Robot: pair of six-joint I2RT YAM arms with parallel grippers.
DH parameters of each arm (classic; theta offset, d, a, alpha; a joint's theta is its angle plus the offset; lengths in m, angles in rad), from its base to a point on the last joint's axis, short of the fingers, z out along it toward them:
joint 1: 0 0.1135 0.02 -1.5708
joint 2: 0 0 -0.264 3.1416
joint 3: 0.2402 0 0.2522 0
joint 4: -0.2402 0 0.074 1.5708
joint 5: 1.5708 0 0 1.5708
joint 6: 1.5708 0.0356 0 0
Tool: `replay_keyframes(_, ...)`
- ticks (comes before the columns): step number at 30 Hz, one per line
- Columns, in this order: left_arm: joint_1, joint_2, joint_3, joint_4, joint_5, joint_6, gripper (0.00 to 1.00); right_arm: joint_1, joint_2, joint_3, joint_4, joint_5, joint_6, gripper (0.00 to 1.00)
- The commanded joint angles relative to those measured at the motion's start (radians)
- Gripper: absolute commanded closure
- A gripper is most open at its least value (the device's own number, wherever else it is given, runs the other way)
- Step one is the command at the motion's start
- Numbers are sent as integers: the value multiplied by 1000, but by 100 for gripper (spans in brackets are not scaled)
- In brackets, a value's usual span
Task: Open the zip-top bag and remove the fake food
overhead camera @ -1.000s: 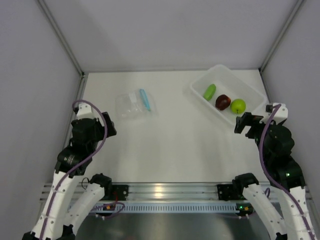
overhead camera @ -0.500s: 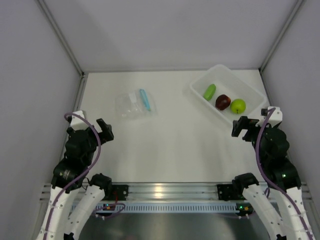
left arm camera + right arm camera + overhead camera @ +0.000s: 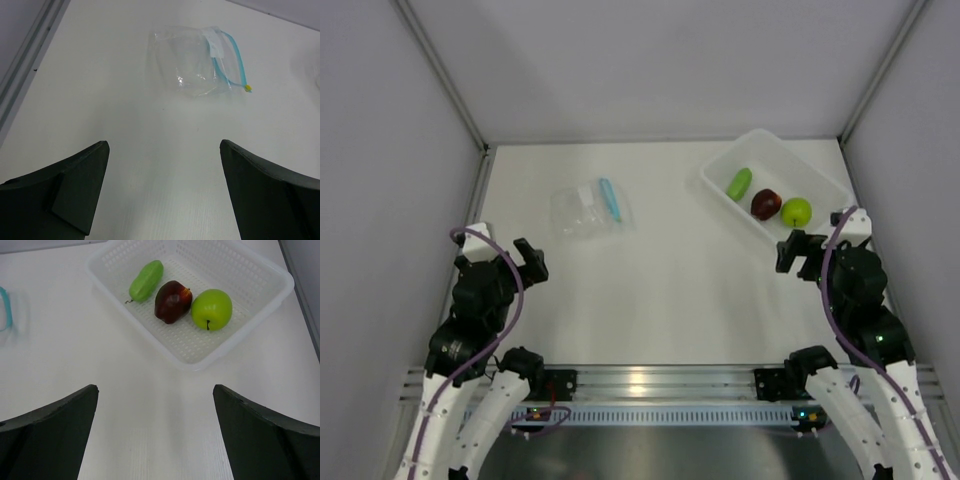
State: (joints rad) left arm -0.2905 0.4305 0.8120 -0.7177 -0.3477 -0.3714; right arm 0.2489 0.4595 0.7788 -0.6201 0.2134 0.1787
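The zip-top bag (image 3: 588,208) lies flat on the table at the left rear, clear and crinkly, with its blue zipper strip (image 3: 235,62) along the right edge. Nothing shows inside it (image 3: 192,62). The fake food lies in a white tray (image 3: 800,165) at the right rear: an elongated green piece (image 3: 146,281), a dark red one (image 3: 172,301) and a yellow-green apple (image 3: 211,309). My left gripper (image 3: 163,145) is open over bare table, well short of the bag. My right gripper (image 3: 155,388) is open just in front of the tray's near corner.
The perforated tray (image 3: 225,270) sits at an angle against the right wall. Grey walls close in the table on the left, back and right. A metal rail runs along the near edge by the arm bases.
The left arm shifted slightly, then stayed still. The right gripper drifted slightly left. Both grippers stayed open; bag and food did not move.
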Motion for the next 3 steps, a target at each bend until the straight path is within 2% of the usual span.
replay_keyframes(1, -2, 10, -14, 58, -5, 6, 2, 12, -9, -6, 71, -37, 1, 1)
replay_keyframes(3, -2, 4, -14, 64, -2, 8, 2, 12, 5, -1, 68, -22, -2, 0)
